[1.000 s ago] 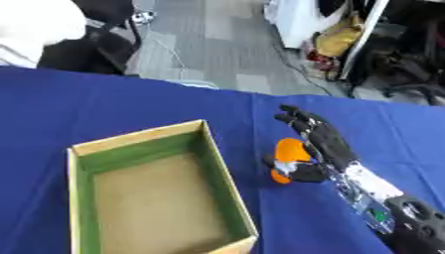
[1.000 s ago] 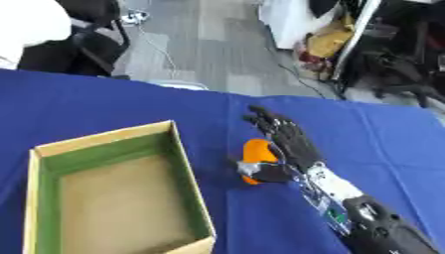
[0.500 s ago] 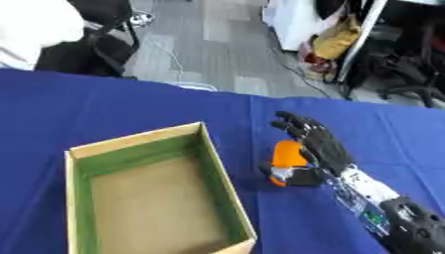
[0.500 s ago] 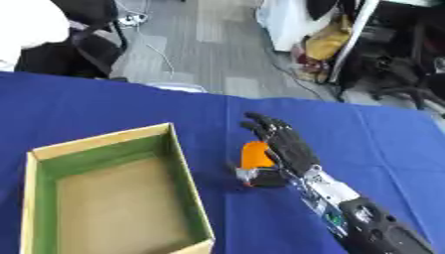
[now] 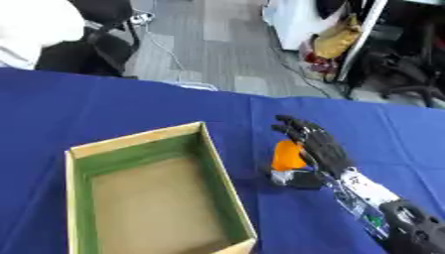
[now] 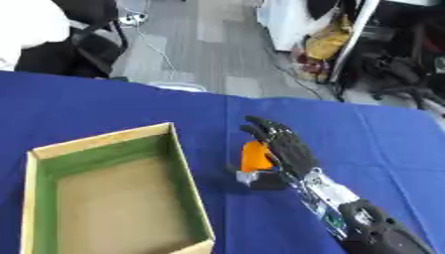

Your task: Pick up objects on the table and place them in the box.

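An open cardboard box [image 5: 223, 183] with a green inner wall stands on the blue table, left of centre, and nothing shows inside it. Just right of the box is an orange object [image 5: 287, 155]. My right hand [image 5: 320, 146] comes in from the lower right and lies against the object's right side. Its fingers stretch along the orange part and its thumb, pale near the tip, lies across the lower part. I cannot tell whether the object is lifted off the cloth. My left hand shows in neither view.
Blue cloth [image 5: 104, 109] covers the whole table, with bare cloth left of and behind the box. Beyond the far edge are a grey floor, a black chair [image 5: 91, 47] and cluttered bags [image 5: 334, 42].
Almost nothing: my right hand stays against the orange object in the same spot beside the box.
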You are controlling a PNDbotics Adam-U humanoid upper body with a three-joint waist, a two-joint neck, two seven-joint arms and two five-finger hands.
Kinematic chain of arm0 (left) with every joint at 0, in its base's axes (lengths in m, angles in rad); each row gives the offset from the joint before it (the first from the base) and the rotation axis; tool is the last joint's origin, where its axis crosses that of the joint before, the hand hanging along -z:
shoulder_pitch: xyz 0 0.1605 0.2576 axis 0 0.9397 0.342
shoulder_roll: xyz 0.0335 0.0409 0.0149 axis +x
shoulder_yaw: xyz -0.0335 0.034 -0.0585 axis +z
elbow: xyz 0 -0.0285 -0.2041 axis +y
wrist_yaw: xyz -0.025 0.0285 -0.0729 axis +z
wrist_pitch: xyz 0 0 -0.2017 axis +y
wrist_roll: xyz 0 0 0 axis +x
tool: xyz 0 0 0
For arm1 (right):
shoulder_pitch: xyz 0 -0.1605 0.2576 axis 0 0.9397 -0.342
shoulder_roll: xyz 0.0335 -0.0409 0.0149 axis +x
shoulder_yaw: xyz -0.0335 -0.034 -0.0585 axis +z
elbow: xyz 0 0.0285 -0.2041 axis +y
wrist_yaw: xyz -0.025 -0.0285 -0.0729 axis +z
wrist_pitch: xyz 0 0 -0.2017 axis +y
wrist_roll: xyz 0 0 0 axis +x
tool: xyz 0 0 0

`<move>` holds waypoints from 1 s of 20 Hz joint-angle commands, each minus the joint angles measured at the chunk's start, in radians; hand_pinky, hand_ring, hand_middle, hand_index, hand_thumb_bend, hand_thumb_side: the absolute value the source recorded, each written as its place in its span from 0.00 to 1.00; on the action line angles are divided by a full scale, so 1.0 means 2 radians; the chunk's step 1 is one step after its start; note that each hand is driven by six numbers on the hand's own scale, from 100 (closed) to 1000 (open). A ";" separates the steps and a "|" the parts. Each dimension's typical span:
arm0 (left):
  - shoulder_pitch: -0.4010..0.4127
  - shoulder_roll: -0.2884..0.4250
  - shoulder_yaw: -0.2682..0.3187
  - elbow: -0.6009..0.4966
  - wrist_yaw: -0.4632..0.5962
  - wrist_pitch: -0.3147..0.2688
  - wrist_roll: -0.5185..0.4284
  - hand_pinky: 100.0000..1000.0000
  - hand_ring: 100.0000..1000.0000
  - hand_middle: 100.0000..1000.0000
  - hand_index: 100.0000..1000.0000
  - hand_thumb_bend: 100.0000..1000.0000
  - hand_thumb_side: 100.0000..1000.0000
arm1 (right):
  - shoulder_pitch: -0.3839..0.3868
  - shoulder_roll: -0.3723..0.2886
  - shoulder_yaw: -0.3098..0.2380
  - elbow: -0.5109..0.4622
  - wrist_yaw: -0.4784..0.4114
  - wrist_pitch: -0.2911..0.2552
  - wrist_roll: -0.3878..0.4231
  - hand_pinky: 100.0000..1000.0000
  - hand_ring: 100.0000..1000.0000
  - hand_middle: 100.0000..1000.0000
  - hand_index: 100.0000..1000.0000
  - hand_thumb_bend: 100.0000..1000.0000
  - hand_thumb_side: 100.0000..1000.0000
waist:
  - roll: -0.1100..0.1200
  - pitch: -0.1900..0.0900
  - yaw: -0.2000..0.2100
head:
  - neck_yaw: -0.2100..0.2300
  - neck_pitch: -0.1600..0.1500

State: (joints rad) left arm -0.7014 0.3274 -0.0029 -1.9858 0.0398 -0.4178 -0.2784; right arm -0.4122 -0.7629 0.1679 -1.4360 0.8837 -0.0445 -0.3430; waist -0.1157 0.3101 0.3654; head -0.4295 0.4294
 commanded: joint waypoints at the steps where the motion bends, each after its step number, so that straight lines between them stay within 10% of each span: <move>1: -0.009 0.004 0.001 -0.007 0.001 -0.001 -0.001 0.98 0.84 0.87 0.78 0.09 0.85 | -0.003 -0.009 -0.002 -0.004 0.005 -0.003 0.001 0.72 0.81 0.89 0.88 0.56 1.00 | 0.003 -0.007 0.001 | 0.005 -0.002; 15: -0.015 -0.001 -0.001 -0.007 0.004 0.000 -0.003 0.98 0.84 0.87 0.78 0.09 0.85 | -0.001 -0.012 0.002 0.004 0.038 -0.008 0.006 0.70 0.81 0.89 0.87 0.52 1.00 | 0.001 -0.005 0.007 | 0.002 -0.007; 20: -0.017 -0.004 -0.002 -0.007 0.006 0.000 -0.005 0.98 0.84 0.87 0.78 0.09 0.85 | -0.002 -0.010 0.002 0.008 0.038 -0.009 0.004 0.52 0.72 0.81 0.85 0.53 1.00 | 0.001 -0.003 0.010 | 0.000 -0.009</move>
State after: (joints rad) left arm -0.7181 0.3178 -0.0060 -1.9858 0.0446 -0.4159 -0.2860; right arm -0.4128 -0.7652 0.1709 -1.4293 0.9538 -0.0619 -0.3356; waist -0.1188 0.3158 0.3830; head -0.4296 0.4254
